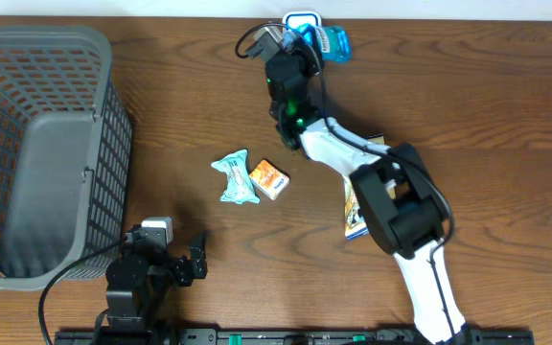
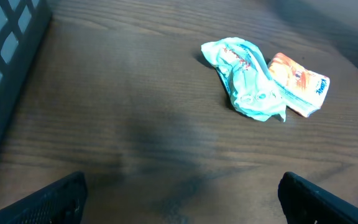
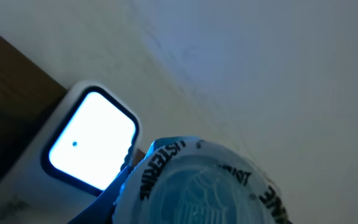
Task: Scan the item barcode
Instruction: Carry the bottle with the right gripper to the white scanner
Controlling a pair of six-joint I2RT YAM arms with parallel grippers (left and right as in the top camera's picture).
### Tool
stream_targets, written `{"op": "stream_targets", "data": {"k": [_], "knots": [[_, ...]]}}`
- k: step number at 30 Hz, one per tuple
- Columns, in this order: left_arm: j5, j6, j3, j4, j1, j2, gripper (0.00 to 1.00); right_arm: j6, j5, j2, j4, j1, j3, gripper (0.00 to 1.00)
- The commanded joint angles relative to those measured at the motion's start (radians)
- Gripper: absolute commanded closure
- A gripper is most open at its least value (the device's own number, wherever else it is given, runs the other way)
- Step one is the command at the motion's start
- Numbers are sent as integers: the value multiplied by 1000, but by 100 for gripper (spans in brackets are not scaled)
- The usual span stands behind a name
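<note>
The right tool (image 1: pixel 305 46) was reached out to the far edge of the brown wooden surface (image 1: pixel 506 115), its jaws closed partway on a blue plastic mouthwash bottle (image 1: pixel 334 44). That bottle was held off the surface, just beside a small white barcode scanner with a glowing window (image 1: pixel 301 17), and on the robot's right of it. In the right wrist view the scanner's lit window (image 3: pixel 92 140) sat to the left of the bottle's round lettered end (image 3: pixel 197 183), the two nearly overlapping. The bottle's round end faced that camera, but its long axis seemed to run roughly across the tool's own line. Part of its side label could be seen from above, but no barcode.

The coming move looked to turn on this offset. The bottle was beside the window, not squarely before it, so it probably needed a short shift toward the robot's left and perhaps a roll to bring the barcode around. Only the right arm was placed to do this.

The left tool (image 2: pixel 182 180) hung low near the front edge with its jaws spread wide and nothing between them, well away from the scanner. A crumpled teal wrapper (image 1: pixel 235 179) and a small orange packet (image 1: pixel 269 179) lay touching mid-surface. A grey plastic mesh basket (image 1: pixel 27 144) stood at the far left.
</note>
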Motion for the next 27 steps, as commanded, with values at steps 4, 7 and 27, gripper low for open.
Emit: {"op": "stream_targets", "data": {"k": [4,7,27], "knots": [[12,-9,-13,-3,2,-1,2,-48,53,70,14,11,207,83],[12,-9,-13,-3,2,-1,2,-51,50,97,-17,11,261,82],[12,-9,-13,-3,2,-1,2,-105,607,100,-54,-113,410,98]]}}
